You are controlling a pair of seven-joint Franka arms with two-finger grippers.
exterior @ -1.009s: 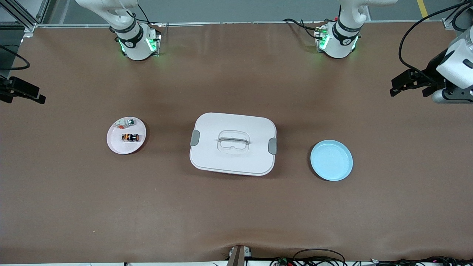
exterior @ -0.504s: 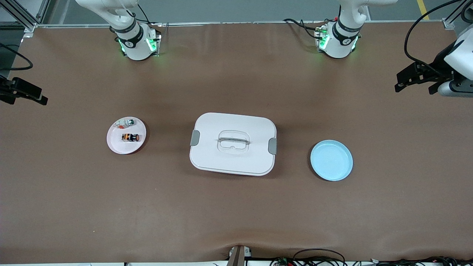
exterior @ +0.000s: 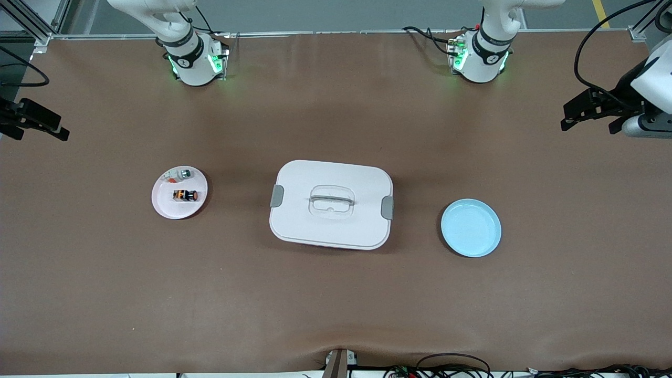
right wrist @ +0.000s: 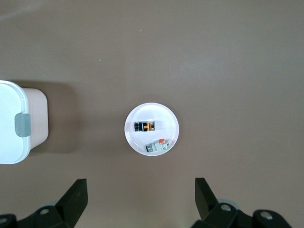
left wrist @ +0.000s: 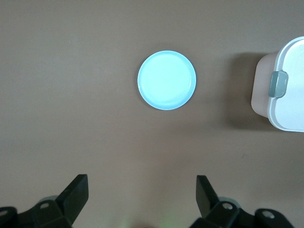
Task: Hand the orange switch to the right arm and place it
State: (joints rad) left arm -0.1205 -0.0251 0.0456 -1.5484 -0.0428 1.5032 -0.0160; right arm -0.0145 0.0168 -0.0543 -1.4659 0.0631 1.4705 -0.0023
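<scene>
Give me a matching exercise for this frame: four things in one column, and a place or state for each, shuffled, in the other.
Things:
1. orange switch
2. blue plate
3. white lidded box
4. left tool

Places or states:
A. mid-table, between the two plates
B. open, up over the left arm's end of the table
C. lying on the pink plate
D. holds nothing, toward the left arm's end

Pairs: 1-C, 2-D, 3-A, 4-B
</scene>
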